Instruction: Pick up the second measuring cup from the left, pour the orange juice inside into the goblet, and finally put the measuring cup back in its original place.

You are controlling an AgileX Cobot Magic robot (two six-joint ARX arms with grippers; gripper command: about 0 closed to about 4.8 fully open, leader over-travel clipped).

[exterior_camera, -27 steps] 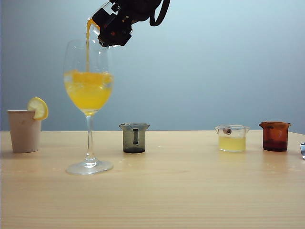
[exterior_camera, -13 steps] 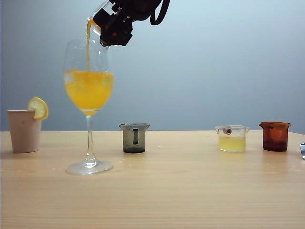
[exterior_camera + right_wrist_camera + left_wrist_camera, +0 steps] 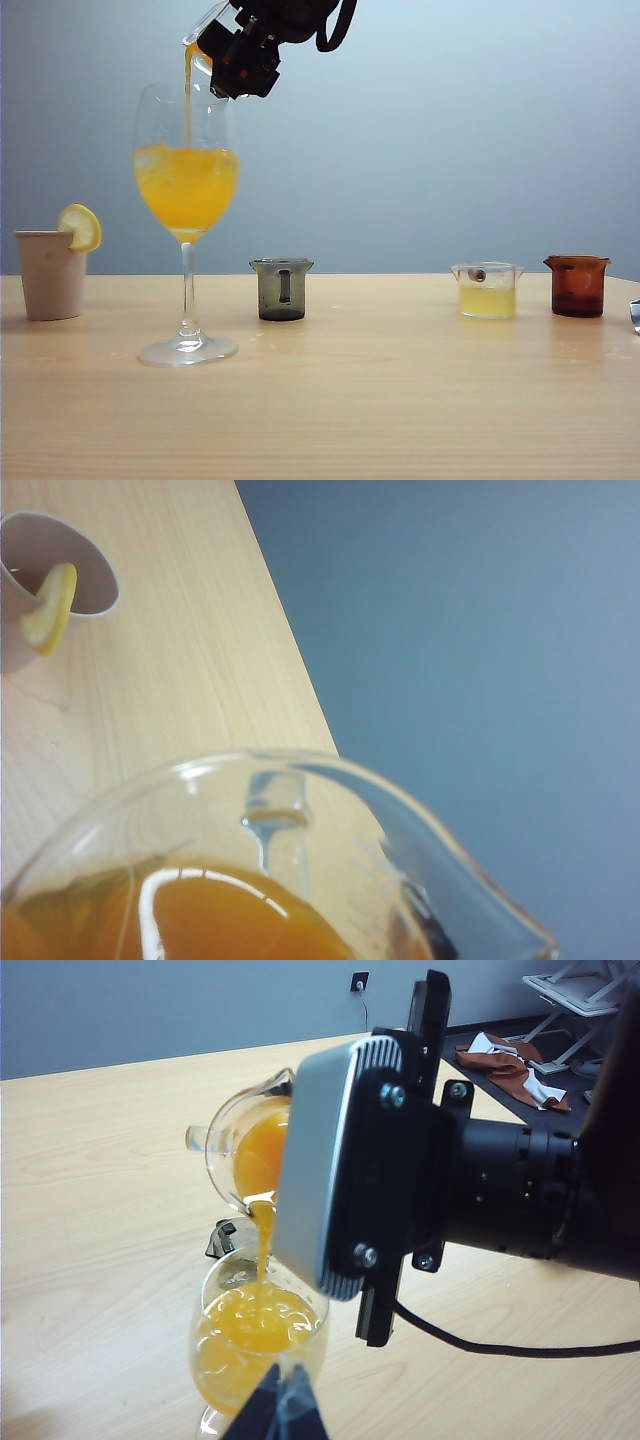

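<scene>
Right pincer clamps second measuring cup, tilted, orange juice streaming into goblet directly below. Cup likely light, slippery, fragile: grip its walls mid-height. Left pincer narrow beside goblet.

Light: even, soft, fairly bright in all three views.
Shadows: faint, short on the bench under each vessel.
Glare: white highlights on the tilted second measuring cup held by the right gripper.
Focus: left gripper is blurred, close to lens.
</scene>
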